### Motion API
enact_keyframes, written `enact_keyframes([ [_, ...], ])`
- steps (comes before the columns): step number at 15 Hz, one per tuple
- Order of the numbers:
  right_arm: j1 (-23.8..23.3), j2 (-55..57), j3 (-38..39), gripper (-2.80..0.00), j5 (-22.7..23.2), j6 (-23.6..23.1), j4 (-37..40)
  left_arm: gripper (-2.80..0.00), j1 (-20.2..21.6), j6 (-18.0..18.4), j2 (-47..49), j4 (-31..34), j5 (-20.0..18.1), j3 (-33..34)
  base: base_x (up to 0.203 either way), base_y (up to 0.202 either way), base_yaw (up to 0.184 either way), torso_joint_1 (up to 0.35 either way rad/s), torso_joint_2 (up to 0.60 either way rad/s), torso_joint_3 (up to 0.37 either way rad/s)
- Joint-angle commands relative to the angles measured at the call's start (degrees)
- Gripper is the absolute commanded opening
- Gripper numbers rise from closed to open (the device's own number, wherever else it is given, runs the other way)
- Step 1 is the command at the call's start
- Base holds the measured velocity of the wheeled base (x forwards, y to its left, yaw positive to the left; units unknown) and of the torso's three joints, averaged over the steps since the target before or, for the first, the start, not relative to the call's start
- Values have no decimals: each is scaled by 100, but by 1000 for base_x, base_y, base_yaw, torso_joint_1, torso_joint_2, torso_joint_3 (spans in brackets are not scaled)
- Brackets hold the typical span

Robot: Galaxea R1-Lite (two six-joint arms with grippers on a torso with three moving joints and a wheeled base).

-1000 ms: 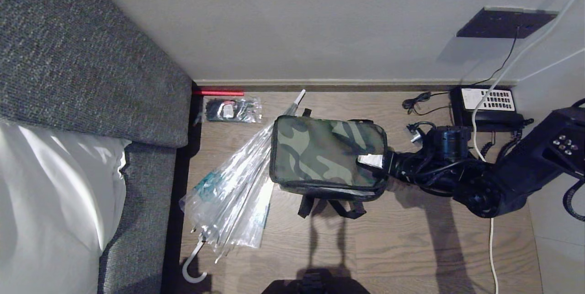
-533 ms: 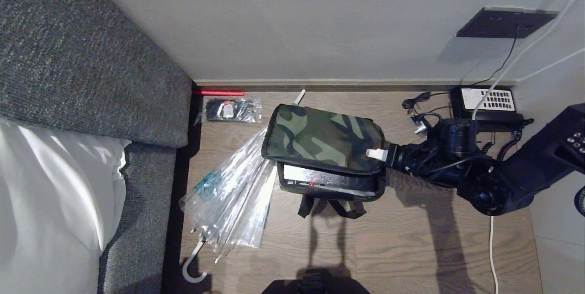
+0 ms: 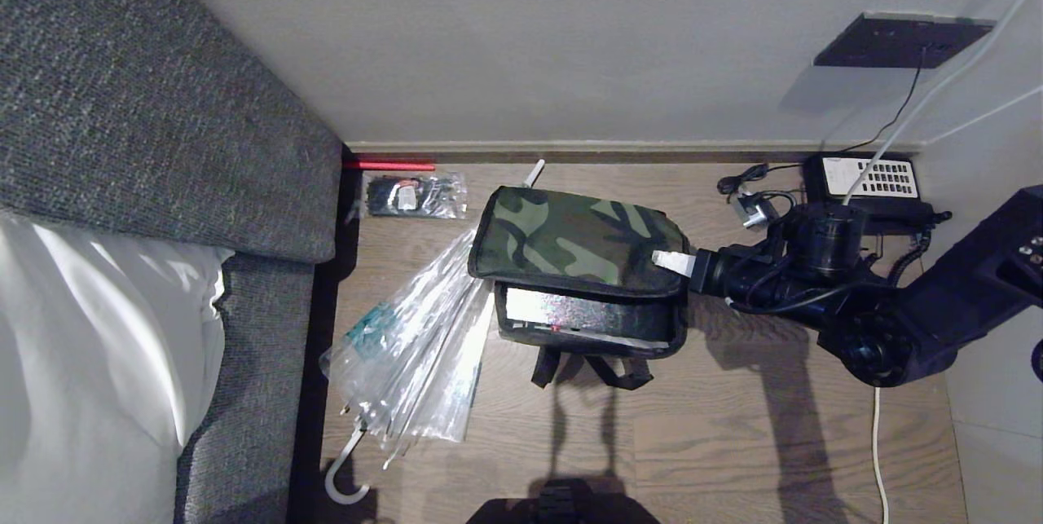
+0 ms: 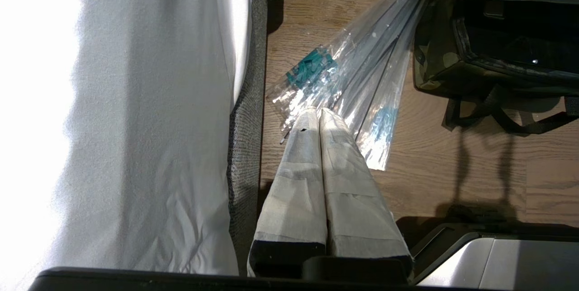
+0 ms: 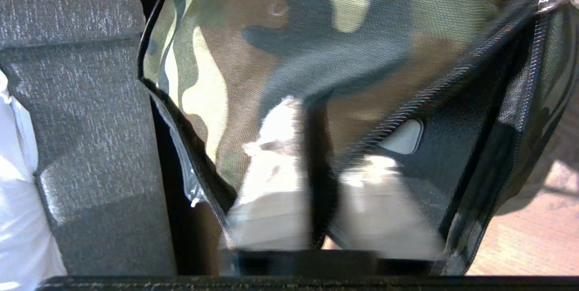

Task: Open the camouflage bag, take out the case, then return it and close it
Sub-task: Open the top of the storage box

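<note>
Right gripper (image 3: 673, 263): your white-taped fingers pinch the lid edge of the boxy green-brown-black camouflage fabric bag (image 3: 574, 243) at its right end, holding the lid raised.
Left gripper (image 4: 319, 121): taped fingers pressed together on nothing, parked low beside the grey sofa (image 3: 155, 116), well apart from the bag.
Case: the flat glossy black hard case (image 3: 583, 314) lies in the bag's mouth directly below the lifted lid, long axis running left to right along the front opening.
Nearer arm: your right one; the case sits just below and left of it.
In the way: the lid itself overhangs the case; the clear plastic folded umbrella (image 3: 415, 345) touches the bag's left end on the wooden floor (image 3: 733, 442).
Behind: black-and-white telephone (image 3: 868, 182) by the wall.
</note>
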Motion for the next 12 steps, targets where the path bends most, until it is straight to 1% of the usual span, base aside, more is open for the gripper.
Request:
enact_keyframes([
  [1, 4, 25, -30, 0, 16, 10, -108, -280, 10, -3, -2, -6, 1, 0, 0, 0, 0, 0, 0, 0],
  [6, 4, 36, -368, 0, 16, 121, -527, -280, 10, -3, -2, 0, 1, 0, 0, 0, 0, 0, 0, 0],
  [10, 4, 43, -829, 0, 16, 414, -872, -280, 1, -3, -2, -6, 1, 0, 0, 0, 0, 0, 0, 0],
  [12, 0, 101, -1057, 0, 16, 406, -1135, -280, 1, -3, -2, -6, 1, 0, 0, 0, 0, 0, 0, 0],
])
